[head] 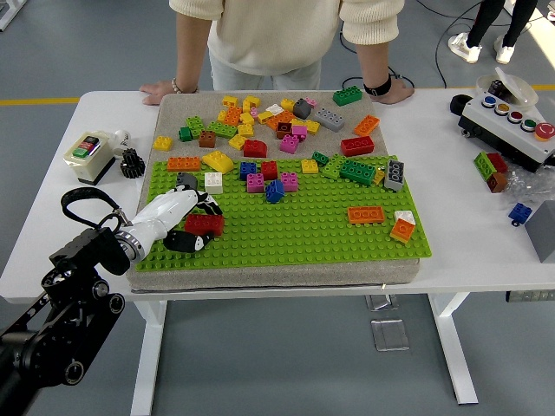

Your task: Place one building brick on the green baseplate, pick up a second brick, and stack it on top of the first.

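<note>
My left hand (201, 223), white with black fingers, reaches in from the lower left over the left part of the green baseplate (303, 236). It is shut on a red brick (211, 225), fingers above it and thumb below, low over the plate's studs. Several bricks stand on the plate: an orange one (366, 214), a white and orange pair (403, 225), and a row of blue, red and pink ones (264, 176) along the far edge. My right hand is out of view.
A pile of loose bricks (277, 121) lies on the grey pad (186, 108) behind the plate. A person stands at the far side with both hands (160, 88) on the table. A switch box (87, 154) sits at left, a button box (507, 121) at right.
</note>
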Controlling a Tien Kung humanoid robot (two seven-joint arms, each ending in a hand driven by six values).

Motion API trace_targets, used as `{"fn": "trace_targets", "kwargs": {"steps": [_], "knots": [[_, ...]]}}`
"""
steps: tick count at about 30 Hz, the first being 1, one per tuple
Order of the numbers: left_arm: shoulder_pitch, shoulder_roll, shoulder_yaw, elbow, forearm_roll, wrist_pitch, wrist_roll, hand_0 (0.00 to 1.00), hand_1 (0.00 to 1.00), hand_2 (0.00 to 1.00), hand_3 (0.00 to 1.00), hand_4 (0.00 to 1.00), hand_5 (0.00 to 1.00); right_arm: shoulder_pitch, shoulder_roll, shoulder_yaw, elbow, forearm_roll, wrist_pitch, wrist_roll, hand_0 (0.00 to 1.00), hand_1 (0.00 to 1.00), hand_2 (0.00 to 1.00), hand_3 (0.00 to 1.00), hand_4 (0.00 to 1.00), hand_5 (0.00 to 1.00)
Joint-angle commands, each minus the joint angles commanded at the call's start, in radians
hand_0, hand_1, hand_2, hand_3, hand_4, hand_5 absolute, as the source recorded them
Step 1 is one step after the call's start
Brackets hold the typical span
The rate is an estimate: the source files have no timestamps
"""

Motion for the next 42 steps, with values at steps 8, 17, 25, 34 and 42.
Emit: {"fn": "trace_targets", "kwargs": {"steps": [8, 17, 25, 34, 42], "knots": [[0.003, 0.0, -0.004, 0.0, 0.0, -0.003, -0.001, 0.998, 0.746, 0.6, 0.564, 0.827, 0.224, -0.002, 0.001, -0.003, 0.0, 0.001, -0.001, 0.003, 0.739, 0.668, 0.717, 0.595, 0.917, 0.493], [0.002, -0.001, -0.009, -0.002, 0.0, -0.015, -0.004, 0.998, 0.752, 0.619, 0.577, 0.878, 0.263, -0.001, 0.002, -0.006, 0.0, 0.002, -0.003, 0.005, 0.74, 0.668, 0.716, 0.595, 0.917, 0.494], [0.0, -0.001, -0.012, -0.005, 0.0, -0.007, -0.004, 0.998, 0.76, 0.64, 0.587, 0.953, 0.328, -0.002, 0.003, -0.004, 0.0, 0.003, -0.002, 0.006, 0.74, 0.668, 0.716, 0.595, 0.917, 0.494], [-0.016, 0.001, -0.006, -0.001, 0.0, 0.03, -0.04, 0.998, 0.761, 0.649, 0.598, 0.98, 0.361, -0.002, 0.004, -0.003, 0.0, 0.004, -0.004, 0.007, 0.74, 0.668, 0.717, 0.594, 0.917, 0.494], [-0.051, -0.002, 0.003, 0.044, 0.0, 0.069, -0.077, 0.998, 0.789, 0.717, 0.663, 0.998, 0.433, 0.001, 0.006, -0.004, 0.0, 0.008, -0.007, 0.008, 0.74, 0.667, 0.716, 0.594, 0.917, 0.493]]}}
